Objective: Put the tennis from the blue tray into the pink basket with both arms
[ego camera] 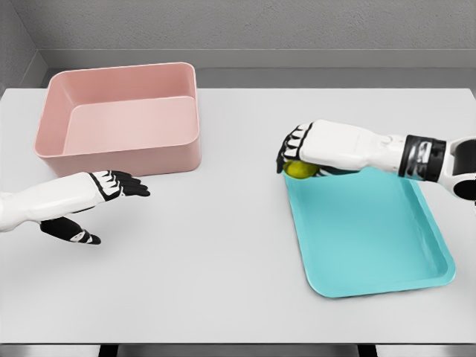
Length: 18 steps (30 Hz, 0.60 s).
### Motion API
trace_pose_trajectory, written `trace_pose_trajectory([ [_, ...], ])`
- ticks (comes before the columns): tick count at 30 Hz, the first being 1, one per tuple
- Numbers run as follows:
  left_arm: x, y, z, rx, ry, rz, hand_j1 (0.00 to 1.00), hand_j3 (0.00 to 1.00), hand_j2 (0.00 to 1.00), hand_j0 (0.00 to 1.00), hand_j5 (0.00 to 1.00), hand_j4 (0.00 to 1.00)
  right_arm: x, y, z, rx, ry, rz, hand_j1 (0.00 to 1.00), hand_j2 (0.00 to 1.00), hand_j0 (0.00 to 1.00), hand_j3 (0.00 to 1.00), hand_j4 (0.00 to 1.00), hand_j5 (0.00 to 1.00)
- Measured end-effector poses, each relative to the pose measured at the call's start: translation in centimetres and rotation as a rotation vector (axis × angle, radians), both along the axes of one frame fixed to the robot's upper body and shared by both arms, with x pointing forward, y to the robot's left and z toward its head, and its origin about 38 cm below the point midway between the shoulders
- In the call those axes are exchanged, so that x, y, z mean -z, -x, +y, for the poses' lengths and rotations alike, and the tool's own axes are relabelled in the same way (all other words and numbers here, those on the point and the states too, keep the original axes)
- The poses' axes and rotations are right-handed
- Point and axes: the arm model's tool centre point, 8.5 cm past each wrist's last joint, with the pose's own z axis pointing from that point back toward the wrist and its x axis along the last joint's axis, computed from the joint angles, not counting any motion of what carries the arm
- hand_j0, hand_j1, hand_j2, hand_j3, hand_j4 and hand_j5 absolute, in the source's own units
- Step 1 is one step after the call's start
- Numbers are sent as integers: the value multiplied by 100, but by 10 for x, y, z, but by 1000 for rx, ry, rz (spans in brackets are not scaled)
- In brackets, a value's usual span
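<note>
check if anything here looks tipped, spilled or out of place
Nothing stands out. The pink basket sits upright, the blue tray lies flat, and the right hand is closed over the tennis ball at the tray's far corner.

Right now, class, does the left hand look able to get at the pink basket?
Probably yes: the left hand is open in front of the pink basket, with only bare table between them.

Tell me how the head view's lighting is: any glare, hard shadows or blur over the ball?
Head view: even, soft light, no glare, edges sharp; faint shadow under the left robot hand; the right robot hand covers most of the tennis ball at the blue tray corner.
</note>
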Motion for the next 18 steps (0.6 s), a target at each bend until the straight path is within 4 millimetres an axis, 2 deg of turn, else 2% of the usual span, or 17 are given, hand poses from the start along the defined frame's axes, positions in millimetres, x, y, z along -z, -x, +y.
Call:
trace_pose_trajectory([
  [5,0,0,0,0,1,0,100,100,100,100,100,100,-5,-2,13,-28,-12,-12,59,59,59,59,59,59],
  [18,1,0,-2,4,7,3,100,100,100,100,100,100,-2,-1,42,-86,-40,-7,59,59,59,59,59,59],
])
